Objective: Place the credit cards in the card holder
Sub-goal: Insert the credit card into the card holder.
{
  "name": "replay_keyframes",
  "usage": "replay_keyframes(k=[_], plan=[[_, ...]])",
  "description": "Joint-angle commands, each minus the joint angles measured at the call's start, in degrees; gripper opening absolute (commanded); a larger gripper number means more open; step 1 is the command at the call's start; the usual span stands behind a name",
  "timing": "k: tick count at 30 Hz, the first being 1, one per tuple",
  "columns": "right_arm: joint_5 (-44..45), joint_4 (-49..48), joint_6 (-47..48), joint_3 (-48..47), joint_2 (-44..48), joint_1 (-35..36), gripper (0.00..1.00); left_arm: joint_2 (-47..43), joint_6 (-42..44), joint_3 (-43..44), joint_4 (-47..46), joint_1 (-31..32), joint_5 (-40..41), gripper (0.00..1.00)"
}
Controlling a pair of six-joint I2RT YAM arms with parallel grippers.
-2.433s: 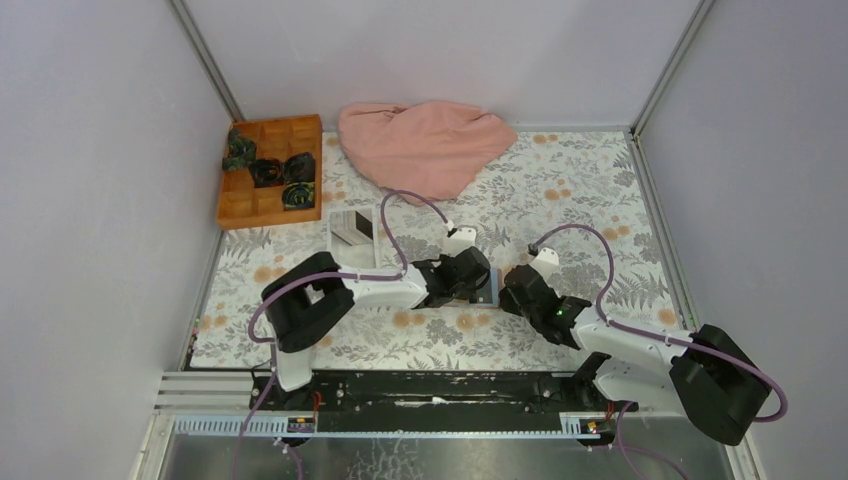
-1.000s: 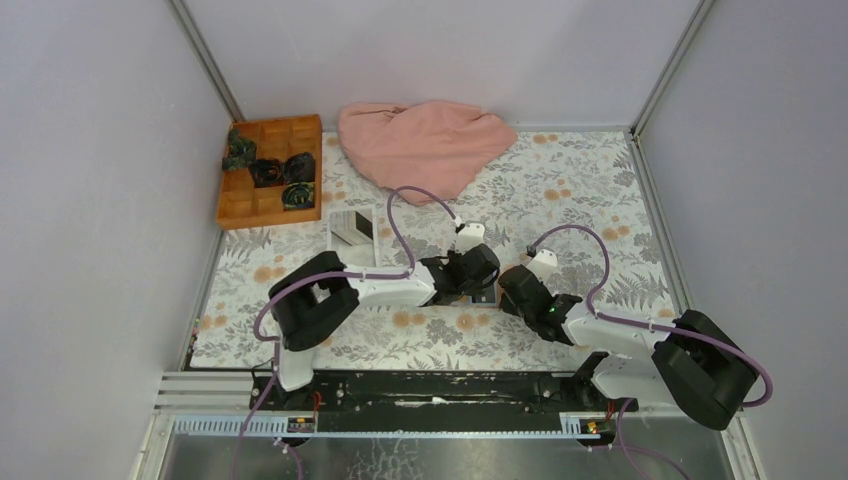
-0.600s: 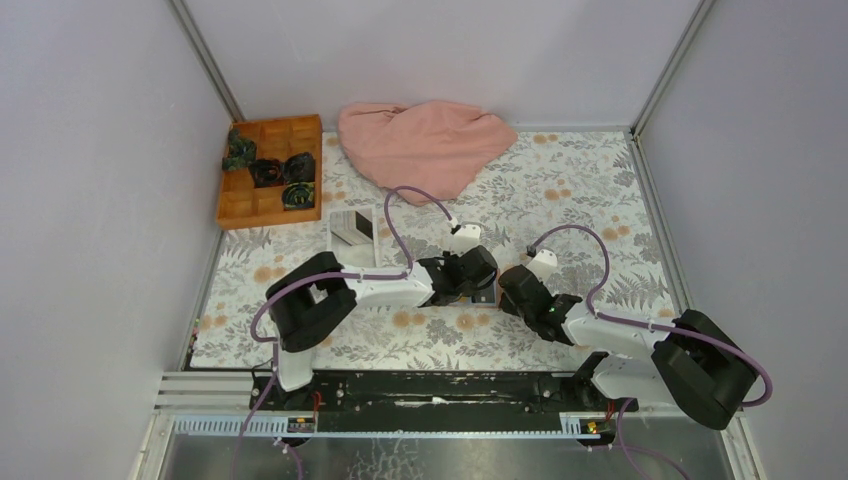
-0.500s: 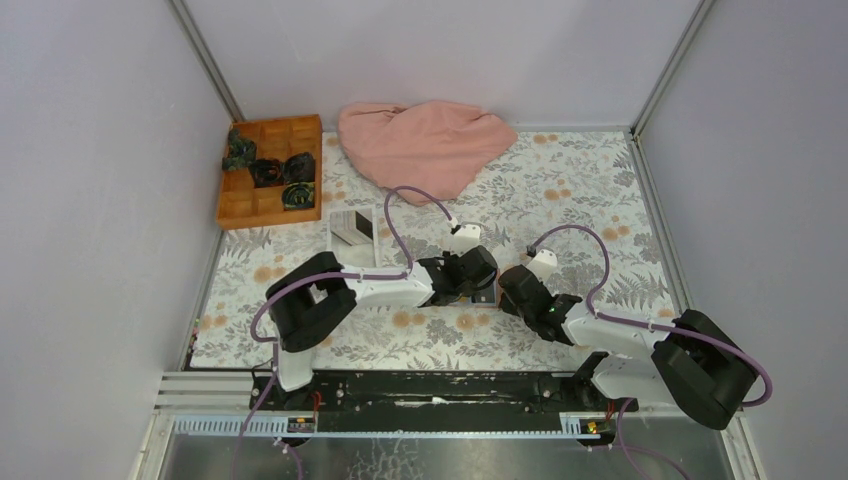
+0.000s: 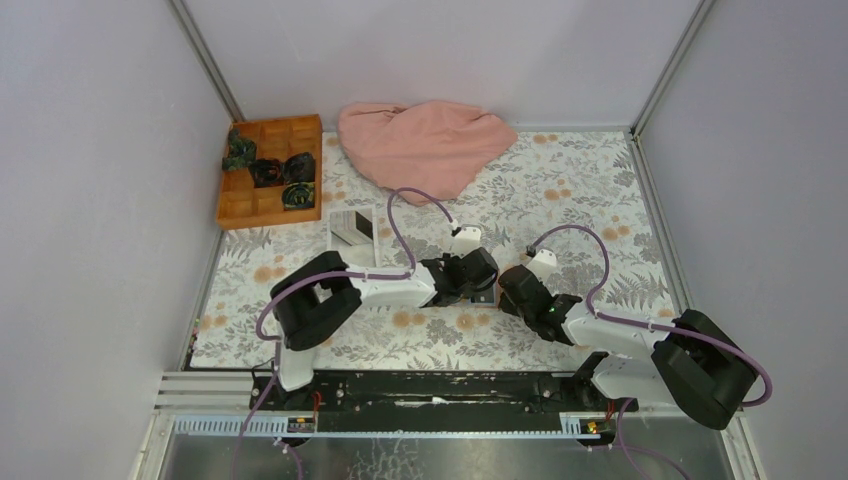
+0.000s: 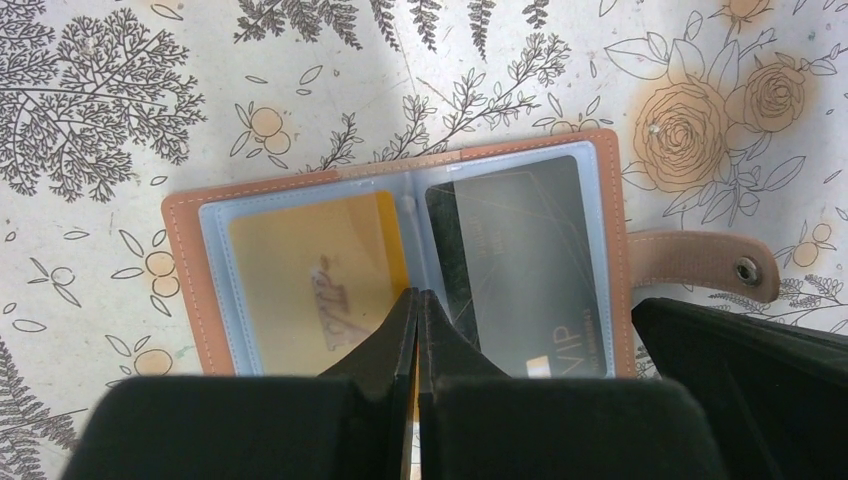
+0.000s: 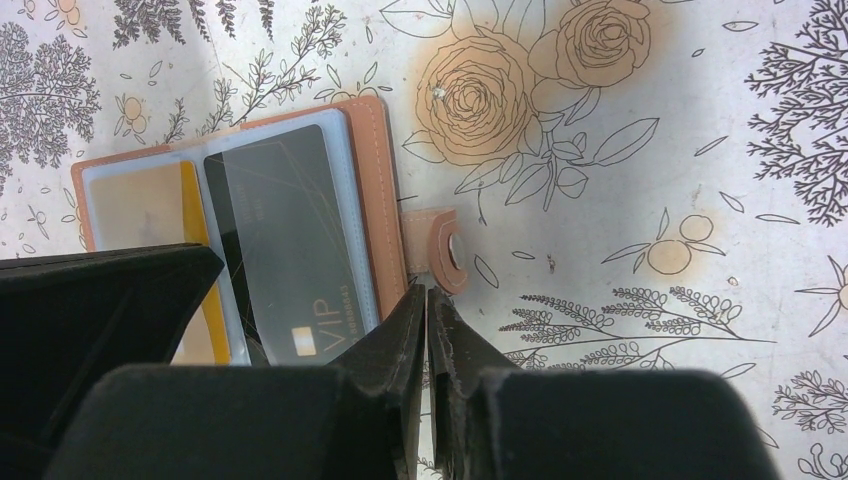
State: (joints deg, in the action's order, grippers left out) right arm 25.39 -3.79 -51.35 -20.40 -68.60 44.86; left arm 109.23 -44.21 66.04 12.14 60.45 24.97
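The card holder (image 6: 195, 285) lies open and flat on the flowered tabletop (image 5: 560, 200), between the two hands near the middle. A gold card (image 6: 310, 270) sits in its left clear pocket and a dark grey card (image 6: 520, 260) marked VIP in its right one. The left hand (image 6: 417, 300) is clenched with nothing between its fingers, its tip at the holder's centre fold, about halfway along it. The right hand (image 7: 427, 295) has its fingers almost together at the holder's right border, just beside the snap strap (image 7: 440, 250); whether it pinches the leather cannot be told. Compared with a couple of seconds ago, the right arm's rear link has swung in toward the middle and the left hand has edged slightly right; over the last second both have hardly moved.
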Motion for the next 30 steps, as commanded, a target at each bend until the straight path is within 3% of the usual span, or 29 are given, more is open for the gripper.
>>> replay_keyframes(k=[1,30], plan=[[-0.9,-0.9,-1.0,0.0,-0.6,0.4,0.11,1.8,-0.1,1.6,0.6,0.5,1.2,0.0],[-0.6,-0.5,-0.2,-0.3,-1.3,0.4,0.11,1.1,-0.2,0.5,-4.4,0.6,-3.2,0.0]])
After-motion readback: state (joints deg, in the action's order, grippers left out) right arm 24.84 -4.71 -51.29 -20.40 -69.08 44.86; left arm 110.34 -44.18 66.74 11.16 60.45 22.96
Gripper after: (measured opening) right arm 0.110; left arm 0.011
